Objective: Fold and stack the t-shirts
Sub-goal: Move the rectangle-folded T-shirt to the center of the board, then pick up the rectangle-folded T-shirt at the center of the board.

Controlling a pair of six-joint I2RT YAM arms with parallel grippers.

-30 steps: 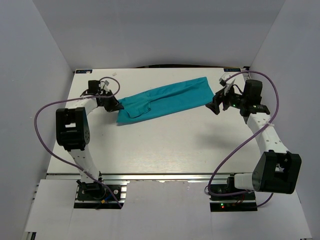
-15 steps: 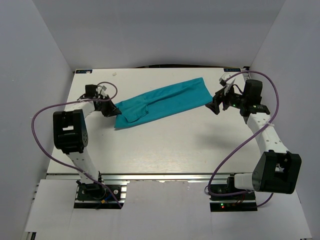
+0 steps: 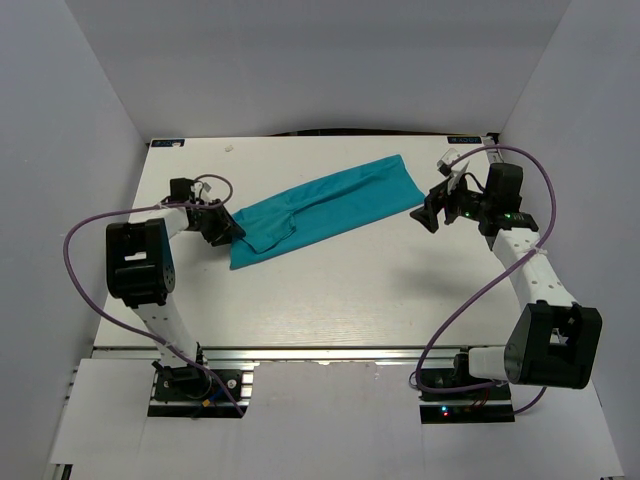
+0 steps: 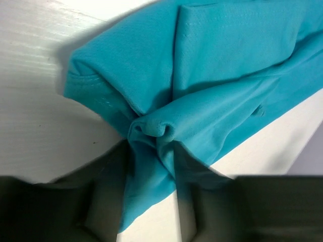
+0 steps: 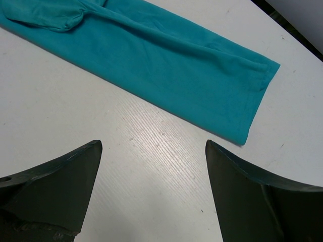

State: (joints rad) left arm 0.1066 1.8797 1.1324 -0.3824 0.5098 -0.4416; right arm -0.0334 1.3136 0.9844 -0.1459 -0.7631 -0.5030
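The teal t-shirt (image 3: 320, 205) lies as a long narrow folded band running diagonally across the far half of the white table (image 3: 330, 300). My left gripper (image 3: 228, 232) sits low at the band's left end. In the left wrist view its fingers (image 4: 113, 201) stand apart, with a bunched fold of the t-shirt (image 4: 227, 60) between them and bare table showing in the gap around the left gripper (image 4: 151, 151). My right gripper (image 3: 428, 215) hovers just off the band's right end. It is wide open (image 5: 153, 143) over bare table, with the t-shirt's hem (image 5: 166, 70) just beyond its tips.
Grey walls enclose the table on three sides. Purple cables (image 3: 85, 235) loop out from both arms. A small white scrap (image 3: 230, 148) lies near the far left edge. The arm bases stand along the near rail (image 3: 320, 352).
My left gripper drew the shirt's left end a little nearer and leftward, and its jaws have parted. The right gripper stayed open and barely moved.
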